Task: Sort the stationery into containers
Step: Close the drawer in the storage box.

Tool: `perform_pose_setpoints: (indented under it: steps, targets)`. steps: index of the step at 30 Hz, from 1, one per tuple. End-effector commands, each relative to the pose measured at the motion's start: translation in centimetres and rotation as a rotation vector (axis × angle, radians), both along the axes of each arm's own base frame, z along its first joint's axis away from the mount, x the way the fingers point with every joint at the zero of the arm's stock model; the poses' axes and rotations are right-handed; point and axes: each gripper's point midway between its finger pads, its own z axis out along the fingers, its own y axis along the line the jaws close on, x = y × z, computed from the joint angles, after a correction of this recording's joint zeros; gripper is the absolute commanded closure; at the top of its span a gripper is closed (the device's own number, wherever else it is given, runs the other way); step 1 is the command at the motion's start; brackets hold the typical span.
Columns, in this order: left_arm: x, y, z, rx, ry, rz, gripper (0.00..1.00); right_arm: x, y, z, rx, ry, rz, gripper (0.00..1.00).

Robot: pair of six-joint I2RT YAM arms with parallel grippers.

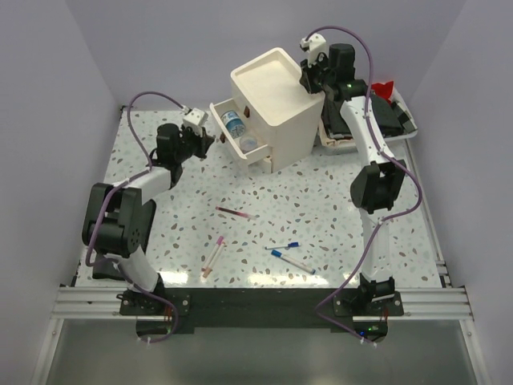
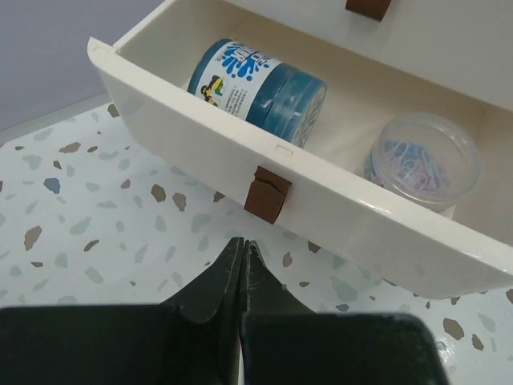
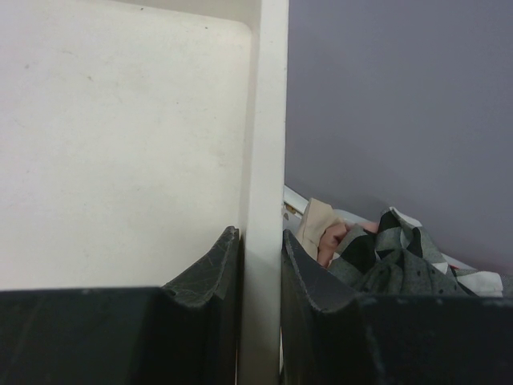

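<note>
The cream cabinet [image 1: 276,104] stands at the back, with one drawer [image 1: 231,143] pulled out to the left. In that drawer lie a blue jar and a clear tub of clips [image 2: 425,160]. My left gripper [image 2: 243,245] is shut and empty, just in front of the drawer's brown handle [image 2: 268,194] and not touching it. My right gripper [image 3: 260,234] is shut on the cabinet's top rim [image 3: 268,120], one finger on each side. On the table lie a maroon pen [image 1: 234,212], a pink pen [image 1: 213,257] and two white pens with blue caps [image 1: 283,247] [image 1: 292,261].
A white tray [image 1: 407,135] with dark cloths [image 3: 393,257] sits right of the cabinet, close behind my right gripper. A second brown handle [image 2: 369,6] shows on the drawer above the open one. Purple walls enclose the speckled table [image 1: 160,233].
</note>
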Motion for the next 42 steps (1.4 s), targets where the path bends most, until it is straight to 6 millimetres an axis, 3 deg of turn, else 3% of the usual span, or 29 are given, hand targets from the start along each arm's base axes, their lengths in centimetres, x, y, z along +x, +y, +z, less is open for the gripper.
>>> perform_pose_setpoints:
  steps: [1,11,17,24,31,38,42]
  targets:
    - [2.3,0.0,1.6,0.018,-0.089,-0.024,1.0,-4.6,4.8,-9.6,-0.086,0.274,0.195,1.0]
    - [7.2,-5.0,0.7,-0.066,-0.067,-0.109,1.0,-4.9,5.2,-10.0,-0.085,0.285,0.207,1.0]
    - [7.8,-8.4,1.1,-0.107,-0.07,-0.155,1.0,-5.7,6.2,-10.6,-0.086,0.306,0.23,1.0]
    - [6.0,-11.5,1.5,-0.144,-0.032,-0.229,1.0,-6.0,6.8,-10.7,-0.087,0.312,0.239,1.0]
    - [1.9,-13.2,0.5,-0.173,0.056,-0.286,1.0,-6.1,7.3,-11.1,-0.084,0.317,0.244,1.0]
    - [0.3,-13.9,1.1,-0.199,0.085,-0.301,1.0,-6.5,8.8,-11.1,-0.087,0.313,0.266,1.0]
    - [0.8,-14.3,2.2,-0.2,0.067,-0.307,1.0,-6.6,9.0,-11.0,-0.087,0.312,0.269,1.0]
